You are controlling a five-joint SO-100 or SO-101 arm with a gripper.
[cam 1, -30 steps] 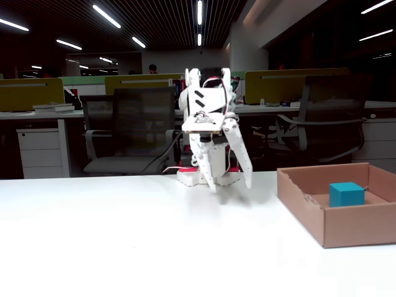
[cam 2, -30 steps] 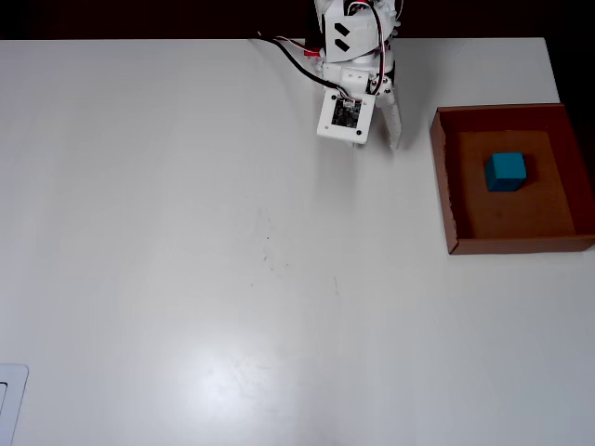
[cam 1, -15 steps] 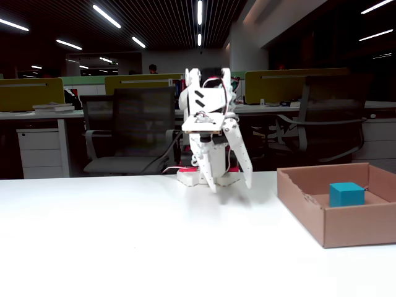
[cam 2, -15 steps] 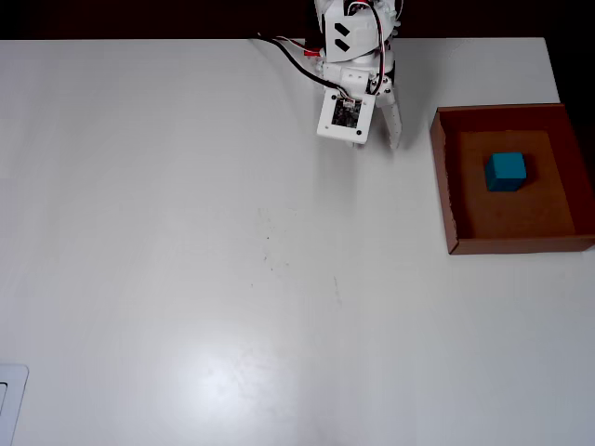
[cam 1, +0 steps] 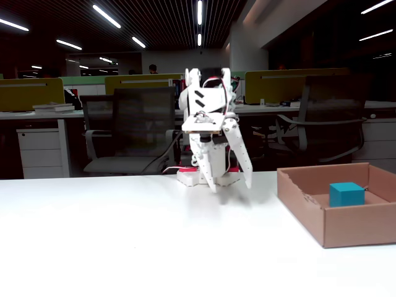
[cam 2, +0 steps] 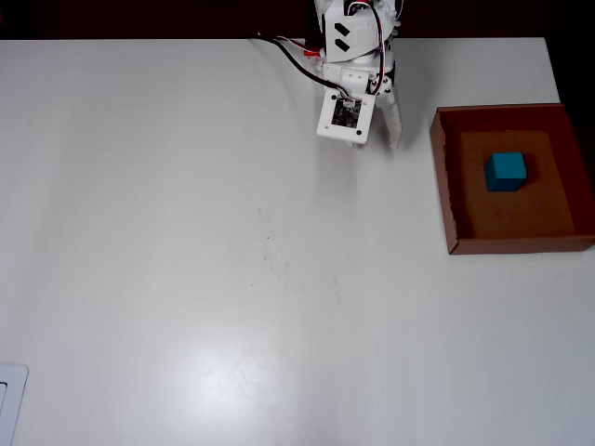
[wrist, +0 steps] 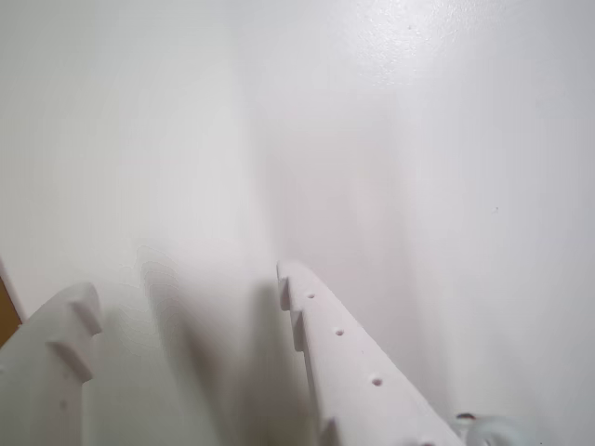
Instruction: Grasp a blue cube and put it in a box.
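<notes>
Blue cube (cam 2: 507, 171) is sitting inside the box (cam 2: 447, 197), well apart from the tool (cam 2: 376, 141); in the overhead view it is lying to the tool's right, and in the fixed view the cube (cam 1: 346, 193) is likewise resting on the box floor to the right of the tool (cam 1: 230, 185), behind the box's near wall (cam 1: 359, 226). The tool is hanging folded close to the arm's base, fingertips pointing down at the white counter (cam 2: 186, 232). In the wrist view its two fingers (wrist: 349, 372) are standing parted with bare counter (wrist: 390, 139) showing between them; the tool (wrist: 186, 297) is holding nothing. Whether the tips are touching the counter cannot be told.
</notes>
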